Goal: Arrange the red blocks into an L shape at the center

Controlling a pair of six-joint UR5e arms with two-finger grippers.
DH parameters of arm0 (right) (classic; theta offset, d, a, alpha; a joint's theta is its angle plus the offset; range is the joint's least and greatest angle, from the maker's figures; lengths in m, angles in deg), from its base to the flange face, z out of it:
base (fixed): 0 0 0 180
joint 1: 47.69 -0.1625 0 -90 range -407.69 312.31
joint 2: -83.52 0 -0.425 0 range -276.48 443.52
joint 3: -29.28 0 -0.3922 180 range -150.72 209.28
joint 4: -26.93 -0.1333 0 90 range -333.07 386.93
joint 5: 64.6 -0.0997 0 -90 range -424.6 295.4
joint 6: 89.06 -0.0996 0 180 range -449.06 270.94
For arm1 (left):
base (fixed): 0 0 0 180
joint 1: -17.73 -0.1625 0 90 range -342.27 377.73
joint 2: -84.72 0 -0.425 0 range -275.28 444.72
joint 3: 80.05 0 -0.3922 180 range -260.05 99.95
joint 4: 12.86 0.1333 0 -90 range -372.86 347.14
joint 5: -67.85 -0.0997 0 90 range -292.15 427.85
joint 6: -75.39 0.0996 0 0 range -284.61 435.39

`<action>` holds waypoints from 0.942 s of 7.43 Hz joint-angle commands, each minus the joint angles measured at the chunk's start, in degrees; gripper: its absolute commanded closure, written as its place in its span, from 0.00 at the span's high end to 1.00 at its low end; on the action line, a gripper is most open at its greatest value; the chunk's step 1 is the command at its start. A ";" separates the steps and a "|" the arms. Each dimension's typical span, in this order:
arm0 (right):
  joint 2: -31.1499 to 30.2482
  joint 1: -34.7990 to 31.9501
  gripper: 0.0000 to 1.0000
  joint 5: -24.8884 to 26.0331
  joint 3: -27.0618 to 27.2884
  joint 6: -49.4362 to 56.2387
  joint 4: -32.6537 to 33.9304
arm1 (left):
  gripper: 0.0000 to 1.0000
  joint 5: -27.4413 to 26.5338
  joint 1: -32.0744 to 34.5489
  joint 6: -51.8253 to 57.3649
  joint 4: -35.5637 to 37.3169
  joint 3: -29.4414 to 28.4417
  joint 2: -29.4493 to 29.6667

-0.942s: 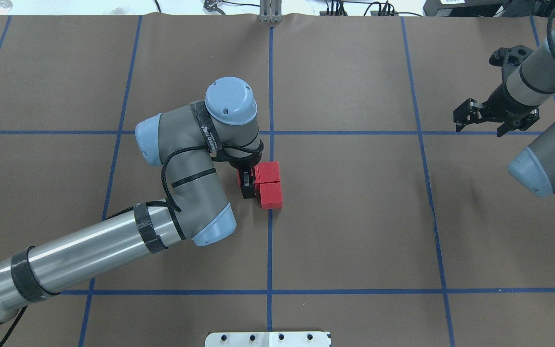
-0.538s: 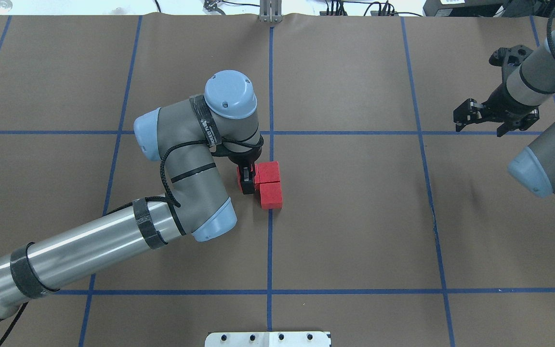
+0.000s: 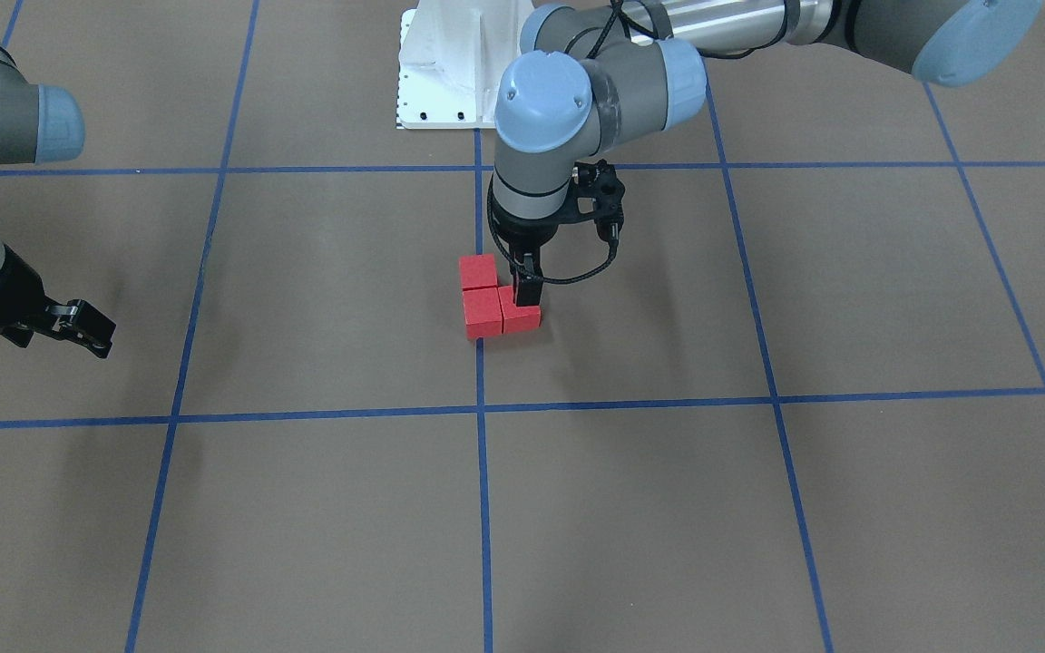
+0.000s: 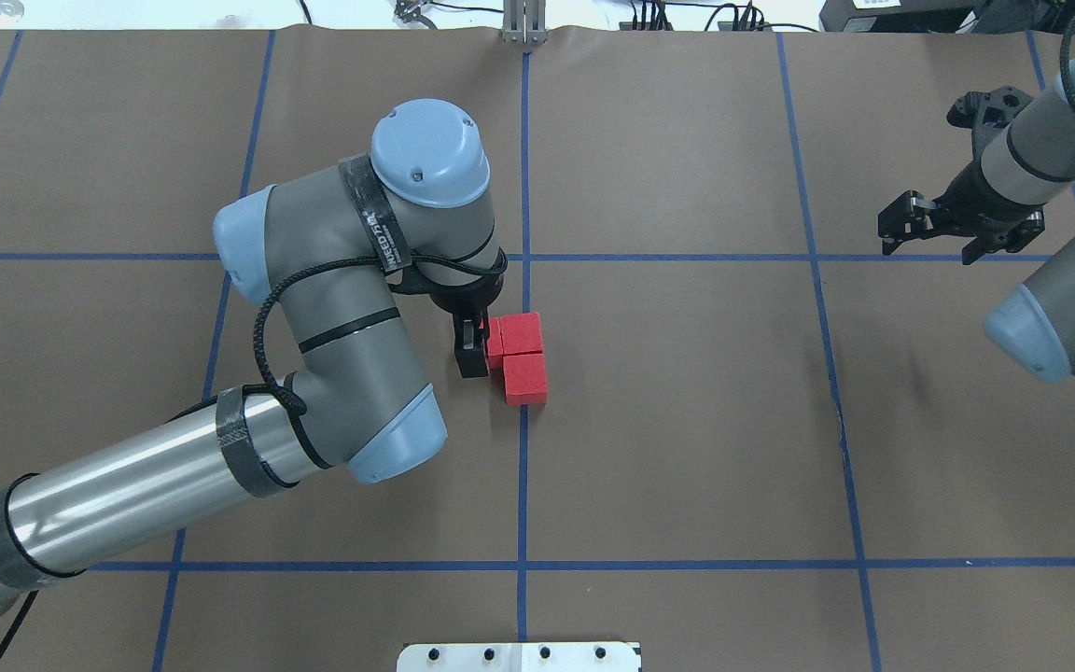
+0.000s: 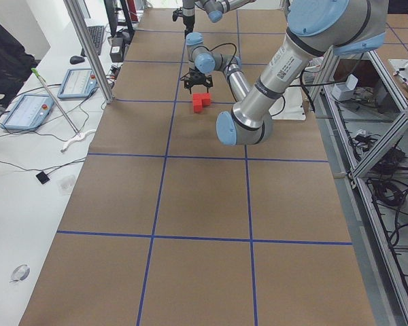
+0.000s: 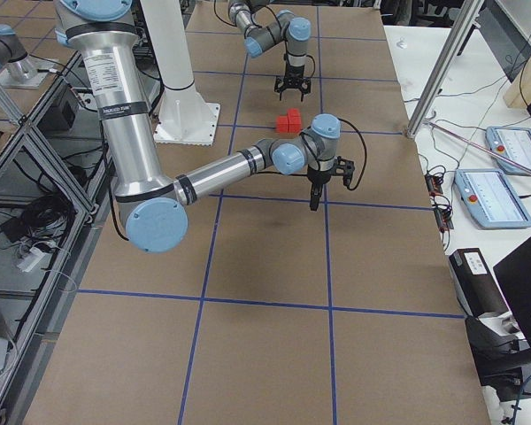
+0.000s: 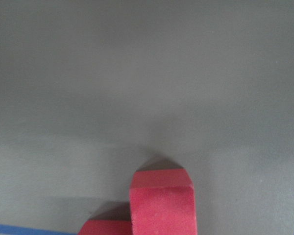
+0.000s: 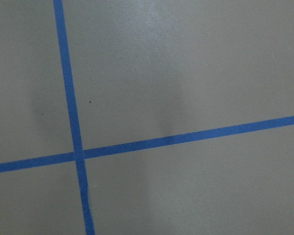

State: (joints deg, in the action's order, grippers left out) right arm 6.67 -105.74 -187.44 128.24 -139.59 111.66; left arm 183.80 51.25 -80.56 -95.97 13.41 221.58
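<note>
- Red blocks (image 3: 481, 308) lie in an L at the center (image 4: 584, 345) of the desk (image 3: 668, 299). They sit below and beside the tip of the left pincer (image 3: 527, 292).
- The short-leg block (image 3: 520, 318) is nearest that tip. The other two sit on its far side, touching in a row.
- The left pincer is spread, not pressed together or pinching. It shows well above the short-leg block, though its wrist view shows no fingers.
- Our main worry was the withdrawal. If the pincer had gripped or rubbed that block, a slanted lift could have dragged it, opened a gap or twisted the leg out of square.
- We judge these cubes light and the desk surface smooth, so a small sideways brush would probably shift them.
- The black cable (image 3: 590, 268) loops low beside the left pincer, and a wrist turn could sweep it across the L.
- The right pincer (image 4: 928, 254) hangs spread, with the L well apart from it, so we expect no trouble there.
</note>
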 commanded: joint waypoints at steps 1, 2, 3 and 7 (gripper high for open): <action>-0.31 -1.35 1.00 -0.90 1.14 0.25 0.00 | 1.00 0.34 0.23 17.25 1.99 22.26 -15.65; -0.66 -3.80 1.00 -3.87 1.32 0.60 -0.09 | 1.00 0.51 2.06 27.62 1.81 27.60 -22.45; -2.76 -5.74 1.00 -5.38 2.63 1.57 -0.18 | 1.00 0.68 5.21 38.60 1.81 28.96 -25.91; -9.54 -17.42 1.00 -8.45 3.18 19.80 0.52 | 1.00 15.50 31.63 104.31 1.37 25.14 -39.47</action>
State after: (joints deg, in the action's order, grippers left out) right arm -1.27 -118.96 -194.22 131.80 -126.74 111.67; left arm 194.16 73.91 3.17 -94.59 41.41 185.14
